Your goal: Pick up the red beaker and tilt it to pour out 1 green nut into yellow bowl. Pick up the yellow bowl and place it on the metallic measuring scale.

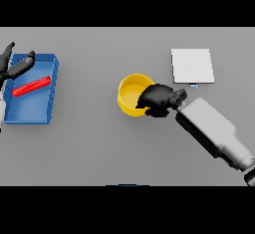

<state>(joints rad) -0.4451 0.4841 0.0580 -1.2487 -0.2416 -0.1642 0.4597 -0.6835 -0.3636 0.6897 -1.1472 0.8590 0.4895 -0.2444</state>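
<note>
Yellow bowl (132, 93) near the middle of the grey table (99, 143), our right hand (158, 100) at its rim.

We see our right hand's fingers curled over the bowl's right edge, grasping it; the bowl stands upright, round, its inside a paler yellow. Just beyond it toward the far right sits the pale, flat, square measuring scale (192, 65), apart from the bowl. By the left edge lies a blue tray (52, 86) with a red, rod-like thing (32, 86) lying in it. Our left hand (15, 63) hangs over the tray's far left corner, fingers spread and released.
</note>
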